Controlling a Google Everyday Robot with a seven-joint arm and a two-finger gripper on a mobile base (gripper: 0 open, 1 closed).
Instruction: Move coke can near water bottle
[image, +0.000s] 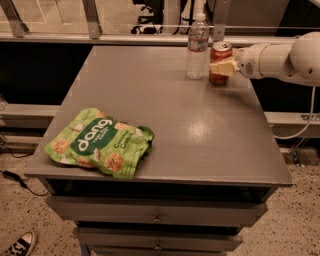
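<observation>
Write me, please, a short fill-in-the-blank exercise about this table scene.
1. In view, the can stands just right of the ___.
2. The gripper reaches in from the right and is opening at the ___.
3. The green bag lies at the table's near ___ corner.
Missing words: bottle; can; left.
</observation>
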